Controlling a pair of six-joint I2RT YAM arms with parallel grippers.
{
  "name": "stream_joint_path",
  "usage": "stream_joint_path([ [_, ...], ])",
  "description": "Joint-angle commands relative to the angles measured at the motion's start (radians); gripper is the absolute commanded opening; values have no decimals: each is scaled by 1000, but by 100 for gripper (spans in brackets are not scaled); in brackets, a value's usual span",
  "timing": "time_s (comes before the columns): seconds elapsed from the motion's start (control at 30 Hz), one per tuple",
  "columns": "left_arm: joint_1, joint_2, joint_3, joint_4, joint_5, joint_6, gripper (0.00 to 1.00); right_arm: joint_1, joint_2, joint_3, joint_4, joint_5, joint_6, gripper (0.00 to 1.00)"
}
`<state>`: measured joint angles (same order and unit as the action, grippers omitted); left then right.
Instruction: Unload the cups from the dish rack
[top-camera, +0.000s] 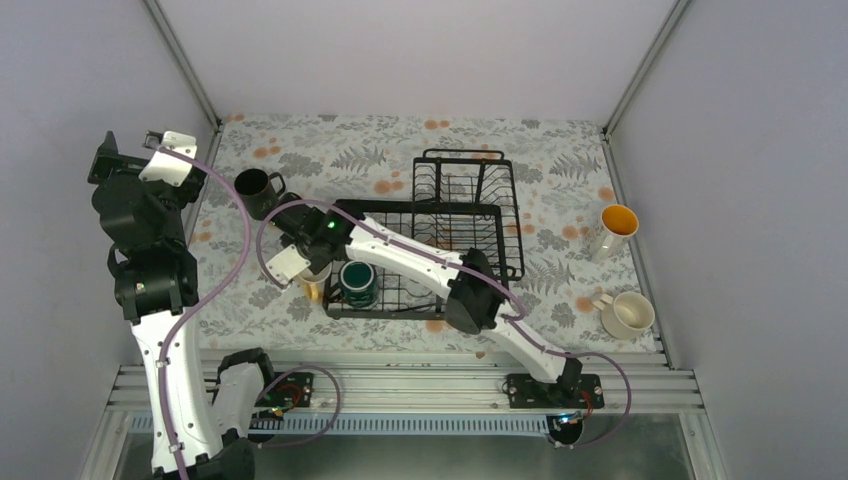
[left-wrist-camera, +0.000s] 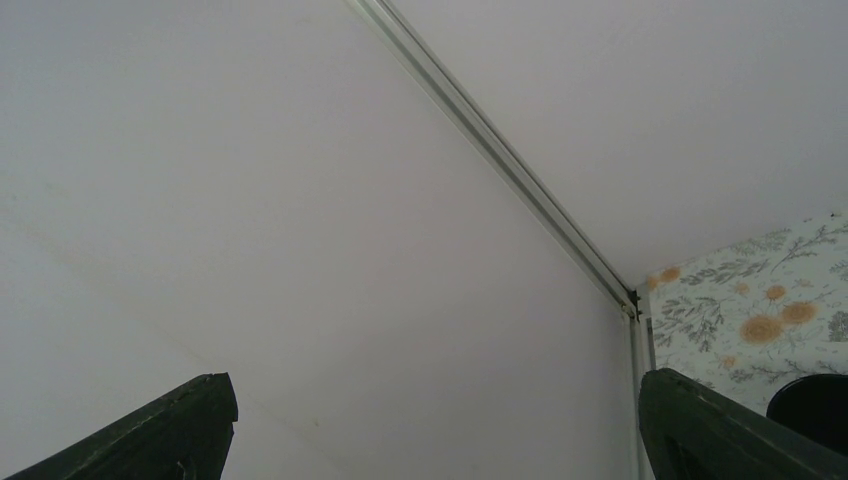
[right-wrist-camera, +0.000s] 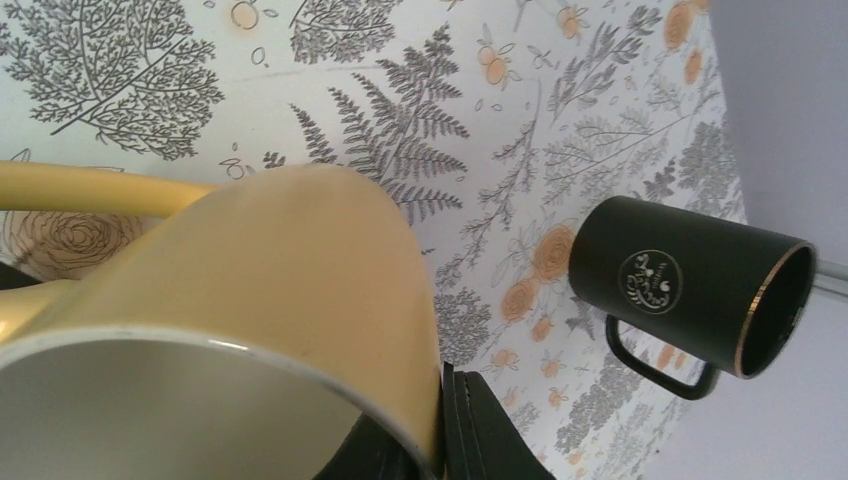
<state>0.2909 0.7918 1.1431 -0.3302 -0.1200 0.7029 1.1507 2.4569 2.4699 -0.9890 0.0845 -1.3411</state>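
The black wire dish rack (top-camera: 497, 232) stands mid-table, and a dark teal-green cup (top-camera: 358, 283) sits in its near left part. My right gripper (top-camera: 308, 272) reaches over the rack's left edge and is shut on the rim of the pale yellow cup (top-camera: 316, 287). In the right wrist view that yellow cup (right-wrist-camera: 250, 300) fills the left side, its wall pinched in the gripper (right-wrist-camera: 435, 430), one finger inside and one outside. A black cup (top-camera: 257, 192) stands on the cloth left of the rack. My left gripper (top-camera: 128, 148) is raised at the far left wall, open and holding nothing.
A tall white cup with an orange inside (top-camera: 615, 228) and a cream-white cup (top-camera: 627, 314) stand on the patterned cloth at the right. The left wrist view holds bare wall, a corner rail (left-wrist-camera: 520, 180) and the black cup's edge (left-wrist-camera: 815, 405). Walls close three sides.
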Motion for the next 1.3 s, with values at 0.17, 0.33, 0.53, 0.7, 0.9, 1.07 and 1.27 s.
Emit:
stream_joint_path([
  [0.17,3,-4,-31,29,18,-9,100,-58,31,0,-271,70,-4,3],
  [0.33,3,16,-16,30,21,-26,100,-62,-3,-25,-245,72,-13,3],
  [0.53,4,15,-5,18,39,-45,100,-60,15,-25,-189,98,-54,3],
  [0.7,4,6,-16,13,35,-28,100,-57,40,-24,-117,124,-52,37],
  [0.9,3,-15,-52,17,42,-12,100,-57,41,-23,-32,133,-59,51],
  [1.07,3,-21,-64,19,42,-17,100,-59,9,-24,94,112,-55,65],
  [1.27,4,-26,-64,-12,85,-34,100,-60,-59,-21,122,99,-7,76],
])
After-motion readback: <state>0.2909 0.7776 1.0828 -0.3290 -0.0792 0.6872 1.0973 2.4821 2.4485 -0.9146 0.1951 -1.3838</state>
